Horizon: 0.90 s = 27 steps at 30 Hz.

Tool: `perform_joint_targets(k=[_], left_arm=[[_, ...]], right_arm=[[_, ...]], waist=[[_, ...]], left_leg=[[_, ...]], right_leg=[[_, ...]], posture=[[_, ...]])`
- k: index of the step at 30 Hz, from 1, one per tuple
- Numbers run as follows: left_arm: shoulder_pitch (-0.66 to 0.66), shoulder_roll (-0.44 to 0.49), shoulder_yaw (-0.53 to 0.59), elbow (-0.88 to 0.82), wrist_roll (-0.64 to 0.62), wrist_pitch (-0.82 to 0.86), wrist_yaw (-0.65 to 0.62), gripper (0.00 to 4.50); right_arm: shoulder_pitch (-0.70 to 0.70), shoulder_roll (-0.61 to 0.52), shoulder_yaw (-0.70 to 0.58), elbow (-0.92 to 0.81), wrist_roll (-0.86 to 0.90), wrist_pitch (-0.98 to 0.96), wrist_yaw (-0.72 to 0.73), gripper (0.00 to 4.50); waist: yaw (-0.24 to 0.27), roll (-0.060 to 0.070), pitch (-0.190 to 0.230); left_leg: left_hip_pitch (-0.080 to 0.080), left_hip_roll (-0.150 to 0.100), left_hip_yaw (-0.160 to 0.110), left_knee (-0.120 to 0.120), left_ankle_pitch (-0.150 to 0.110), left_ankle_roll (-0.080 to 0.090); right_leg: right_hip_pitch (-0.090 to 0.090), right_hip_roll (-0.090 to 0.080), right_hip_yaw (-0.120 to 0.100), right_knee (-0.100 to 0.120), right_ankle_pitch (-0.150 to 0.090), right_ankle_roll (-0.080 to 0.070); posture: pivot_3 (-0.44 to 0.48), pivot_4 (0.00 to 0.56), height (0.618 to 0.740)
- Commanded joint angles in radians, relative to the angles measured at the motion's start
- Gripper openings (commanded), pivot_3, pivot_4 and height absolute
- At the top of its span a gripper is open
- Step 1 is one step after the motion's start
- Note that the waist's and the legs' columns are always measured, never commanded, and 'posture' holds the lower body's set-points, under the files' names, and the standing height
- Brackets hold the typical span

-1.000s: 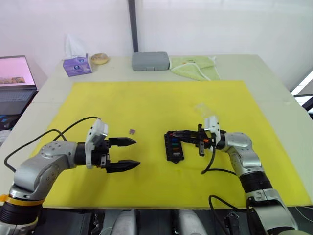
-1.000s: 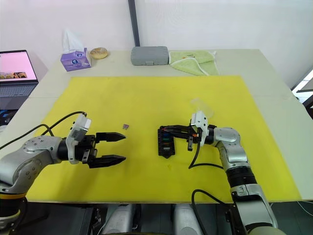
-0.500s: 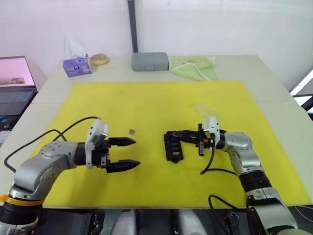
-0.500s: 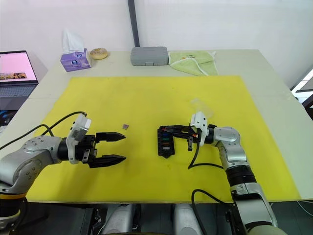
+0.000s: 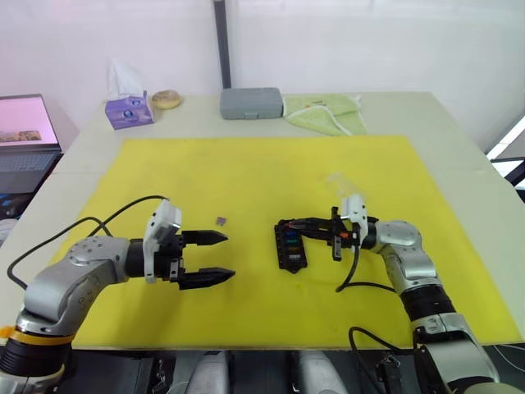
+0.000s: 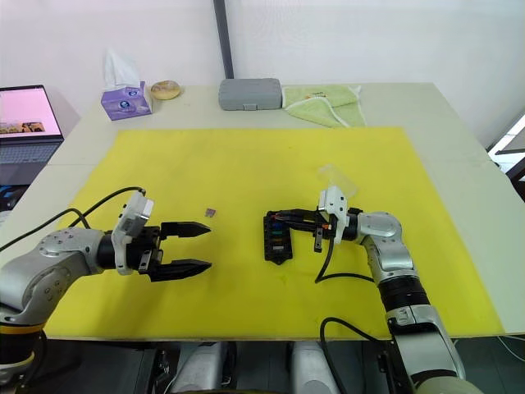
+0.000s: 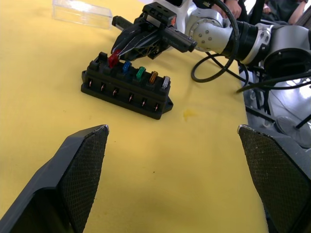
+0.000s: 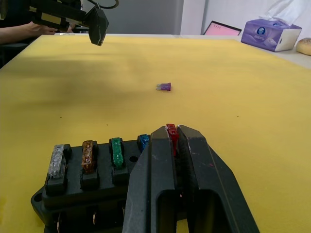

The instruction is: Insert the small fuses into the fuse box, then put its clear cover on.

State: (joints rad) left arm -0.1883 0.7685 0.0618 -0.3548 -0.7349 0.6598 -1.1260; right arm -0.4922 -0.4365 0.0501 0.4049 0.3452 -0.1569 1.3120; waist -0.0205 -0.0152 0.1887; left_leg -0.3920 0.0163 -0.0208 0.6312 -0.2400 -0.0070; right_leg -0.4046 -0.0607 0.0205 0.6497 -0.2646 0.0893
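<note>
The black fuse box (image 5: 291, 246) lies on the yellow mat, right of centre. Blue (image 7: 126, 66), green (image 7: 140, 73), orange (image 7: 153, 76) and grey (image 7: 165, 81) fuses stand in its slots. My right gripper (image 5: 287, 225) is shut on a red fuse (image 8: 171, 131) at the box's far end slot; how deep it sits I cannot tell. A purple fuse (image 5: 221, 220) lies loose on the mat, left of the box. The clear cover (image 5: 339, 180) rests beyond my right wrist. My left gripper (image 5: 217, 256) hovers open and empty, left of the box.
A grey case (image 5: 251, 103), a green cloth (image 5: 324, 111), a tissue box (image 5: 129, 109) and a round bun-like object (image 5: 167, 98) line the table's far edge. A laptop (image 5: 25, 131) sits at the far left. Cables trail from both wrists onto the mat.
</note>
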Motion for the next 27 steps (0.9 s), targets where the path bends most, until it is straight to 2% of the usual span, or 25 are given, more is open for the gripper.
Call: perform_joint_targets(k=[1, 17, 27], left_arm=[[0.007, -0.004, 0.011, -0.011, 0.0, -0.018, 0.004, 4.46], [0.005, -0.007, 0.007, 0.005, 0.006, -0.02, 0.002, 4.46], [0.015, -0.008, 0.01, -0.003, 0.007, -0.022, 0.011, 4.46]], right_arm=[[0.004, 0.004, 0.002, 0.001, -0.005, -0.007, -0.002, 0.0], [-0.005, 0.014, -0.011, -0.021, 0.029, 0.013, -0.001, 0.0], [0.007, -0.027, 0.044, 0.03, -0.063, 0.031, 0.0, 0.0]], waist=[[0.0, 0.0, 0.0], [0.0, 0.0, 0.0], [0.0, 0.0, 0.0]], left_leg=[[0.0, 0.0, 0.0, 0.0, 0.0, 0.0], [0.0, 0.0, 0.0, 0.0, 0.0, 0.0], [0.0, 0.0, 0.0, 0.0, 0.0, 0.0]], right_leg=[[0.0, 0.0, 0.0, 0.0, 0.0, 0.0], [0.0, 0.0, 0.0, 0.0, 0.0, 0.0], [0.0, 0.0, 0.0, 0.0, 0.0, 0.0]], posture=[[0.0, 0.15, 0.74], [0.0, 0.15, 0.74], [0.0, 0.15, 0.74]])
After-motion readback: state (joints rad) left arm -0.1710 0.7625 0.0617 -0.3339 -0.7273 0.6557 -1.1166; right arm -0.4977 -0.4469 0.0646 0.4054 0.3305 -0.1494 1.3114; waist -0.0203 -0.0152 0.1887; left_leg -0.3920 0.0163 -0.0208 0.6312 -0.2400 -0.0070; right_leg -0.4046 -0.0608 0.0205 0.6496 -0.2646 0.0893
